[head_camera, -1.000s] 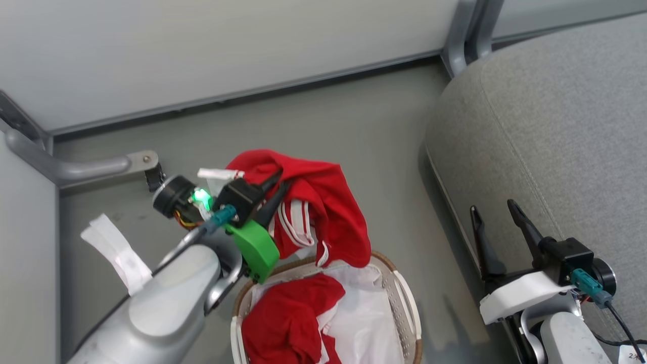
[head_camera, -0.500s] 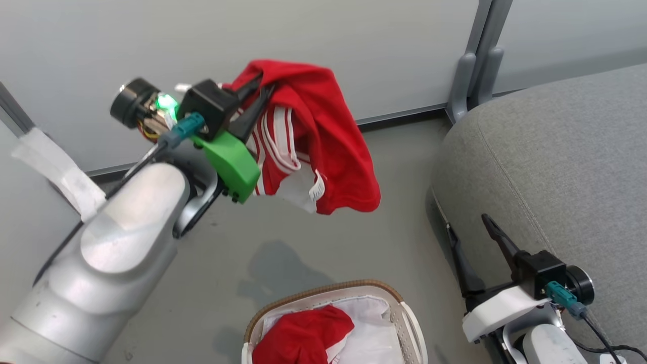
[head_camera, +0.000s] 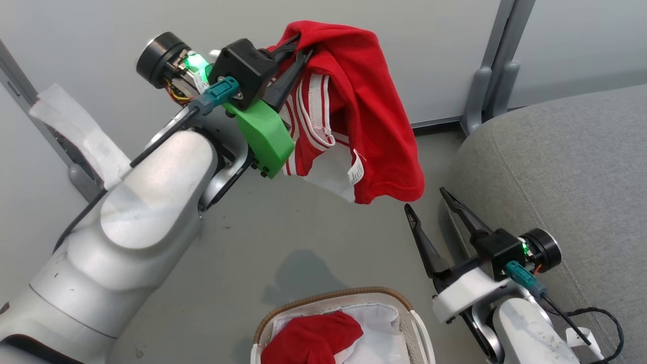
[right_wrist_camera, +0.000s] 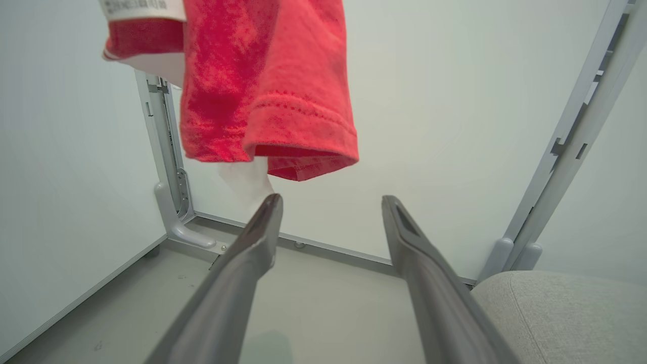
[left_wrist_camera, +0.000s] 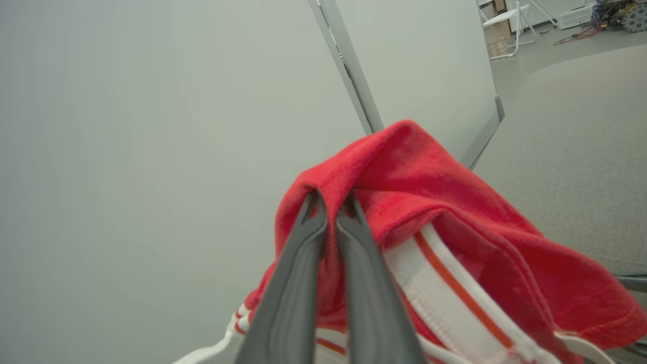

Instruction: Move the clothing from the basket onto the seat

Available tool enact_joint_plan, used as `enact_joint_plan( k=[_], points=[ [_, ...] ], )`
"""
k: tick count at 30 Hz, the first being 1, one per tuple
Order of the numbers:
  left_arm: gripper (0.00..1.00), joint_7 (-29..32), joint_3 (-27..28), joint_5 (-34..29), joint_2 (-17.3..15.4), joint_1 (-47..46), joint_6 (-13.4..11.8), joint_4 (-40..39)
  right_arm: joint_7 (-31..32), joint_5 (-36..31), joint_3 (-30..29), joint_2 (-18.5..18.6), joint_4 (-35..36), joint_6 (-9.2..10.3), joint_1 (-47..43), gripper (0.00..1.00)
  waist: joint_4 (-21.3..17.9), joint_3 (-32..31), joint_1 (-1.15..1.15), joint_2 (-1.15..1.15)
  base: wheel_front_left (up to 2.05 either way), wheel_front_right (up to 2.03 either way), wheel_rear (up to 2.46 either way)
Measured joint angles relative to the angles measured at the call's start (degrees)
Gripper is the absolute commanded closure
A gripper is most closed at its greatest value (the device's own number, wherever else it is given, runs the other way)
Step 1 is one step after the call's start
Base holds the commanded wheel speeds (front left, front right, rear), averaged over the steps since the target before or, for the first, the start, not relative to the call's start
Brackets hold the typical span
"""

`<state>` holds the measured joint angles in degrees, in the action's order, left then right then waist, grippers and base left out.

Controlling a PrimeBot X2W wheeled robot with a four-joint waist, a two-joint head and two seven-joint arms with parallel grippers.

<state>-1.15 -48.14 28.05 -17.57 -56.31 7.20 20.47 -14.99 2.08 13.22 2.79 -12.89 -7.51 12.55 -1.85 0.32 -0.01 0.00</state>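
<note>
Clothing (head_camera: 374, 111) aloft, basket (head_camera: 323, 298) below, seat (head_camera: 566, 167) beside, wall (head_camera: 76, 40) behind

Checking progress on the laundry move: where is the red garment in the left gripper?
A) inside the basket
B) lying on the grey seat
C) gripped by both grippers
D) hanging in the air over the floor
D: the left gripper alone is shut on the red garment, which hangs over the floor, short of the seat.

Rounded silver forearms (head_camera: 146, 212); left claw (head_camera: 303, 44) has a green bracket (head_camera: 265, 134), right claw (head_camera: 426, 198) a white bracket (head_camera: 462, 298); teal connectors (head_camera: 220, 93), black cables (head_camera: 156, 142).
</note>
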Motion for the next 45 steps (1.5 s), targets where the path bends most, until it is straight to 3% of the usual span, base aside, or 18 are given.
enact_joint_plan(
  k=[16,28,29,31,32,39,40,41,42,43,45],
  points=[
    [1.00,0.19,-3.67,0.98,0.60,-0.43,0.19,-2.26,-0.01,-3.15,0.92,-0.01,0.73,0.00,9.29,0.00,2.34,-1.07,0.00,0.00,0.00,0.00,0.00],
    [1.00,-0.42,-5.53,2.40,1.31,0.61,0.20,-4.33,-0.01,-0.64,4.33,0.00,-5.72,-0.01,15.54,0.00,3.23,-1.52,0.00,0.00,0.00,0.00,0.00],
    [1.00,-0.43,-5.60,2.57,1.31,0.70,0.20,-4.37,0.00,-0.43,4.63,-0.04,-6.17,-0.01,15.85,0.44,3.28,-1.51,0.00,0.00,0.00,0.00,0.00],
    [1.00,-0.48,-5.68,3.12,1.24,1.13,0.20,-4.41,0.00,0.02,5.26,-0.01,-7.25,-0.01,16.74,0.78,3.36,-1.48,0.00,0.00,0.00,0.00,0.00],
    [1.00,-0.51,-5.73,3.20,1.19,1.35,0.20,-4.38,0.00,0.07,5.45,0.00,-7.73,-0.01,17.05,1.00,3.38,-1.46,0.00,0.00,0.00,0.00,0.00],
    [1.00,-1.69,-5.34,5.00,0.53,4.48,-0.46,-3.67,0.00,0.74,5.69,-0.01,-8.82,-0.01,18.05,1.00,3.25,-1.30,0.00,0.00,0.00,0.00,0.00],
    [0.94,-2.23,-5.12,5.46,0.53,5.20,-0.74,-3.54,0.00,0.85,5.50,-0.01,-8.84,-0.01,18.06,1.00,3.20,-1.26,0.00,0.00,0.00,0.00,0.00],
    [0.77,-2.68,-4.99,5.72,0.47,5.86,-0.96,-3.39,0.00,0.92,5.26,-0.01,-8.84,-0.01,18.07,1.00,3.15,-1.22,0.00,0.00,0.00,0.00,0.00],
    [0.52,-3.57,-4.74,5.93,0.47,6.45,-1.21,-3.36,0.00,0.94,4.97,-0.02,-8.84,-0.01,18.07,1.00,3.10,-1.19,0.00,0.00,0.00,0.00,0.00],
    [0.00,-4.78,-4.33,6.22,0.52,7.25,-1.72,-3.30,0.00,0.98,4.49,-0.02,-8.86,-0.01,18.07,1.00,3.06,-1.15,0.00,0.00,0.00,0.00,0.00],
    [0.00,-6.37,-4.08,6.69,0.63,8.82,-2.29,-2.63,0.00,0.99,3.56,-0.01,-8.92,-0.01,18.07,1.00,3.05,-1.13,0.00,0.00,0.00,0.00,0.00]
  ],
)
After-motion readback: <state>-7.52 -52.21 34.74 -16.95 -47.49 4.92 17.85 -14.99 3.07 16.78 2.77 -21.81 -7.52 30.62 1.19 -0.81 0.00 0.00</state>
